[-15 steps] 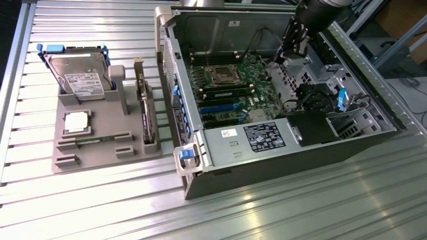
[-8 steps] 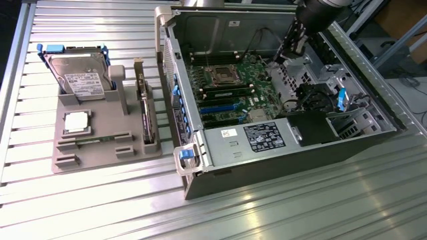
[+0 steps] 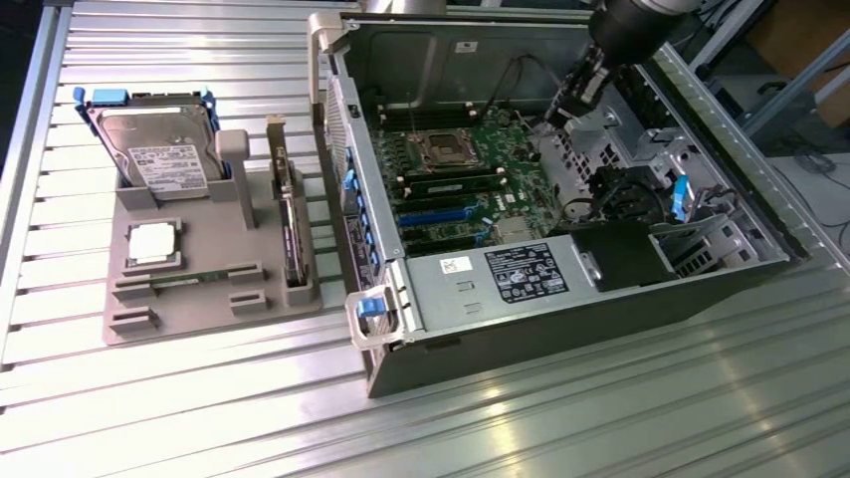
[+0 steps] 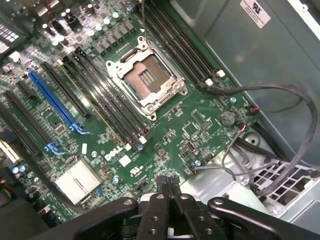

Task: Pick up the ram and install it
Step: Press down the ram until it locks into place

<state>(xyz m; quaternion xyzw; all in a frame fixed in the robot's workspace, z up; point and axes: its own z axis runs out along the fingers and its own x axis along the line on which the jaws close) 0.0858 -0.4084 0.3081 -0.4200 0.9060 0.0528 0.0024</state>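
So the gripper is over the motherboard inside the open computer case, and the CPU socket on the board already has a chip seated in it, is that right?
Not quite: the CPU socket is empty, its bare contacts plain in the wrist view. The gripper is indeed over the motherboard inside the open computer case.

One open computer case (image 3: pixel 558 289), one hard drive (image 3: pixel 159 159), one grey holder tray (image 3: pixel 199 319) (one silver CPU chip (image 3: pixel 150 242) on it).

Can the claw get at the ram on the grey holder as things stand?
Probably, but not directly: the ram lies uncovered on the grey holder, while the claw is shut, inside the open computer case above the motherboard. The case wall stands between them.
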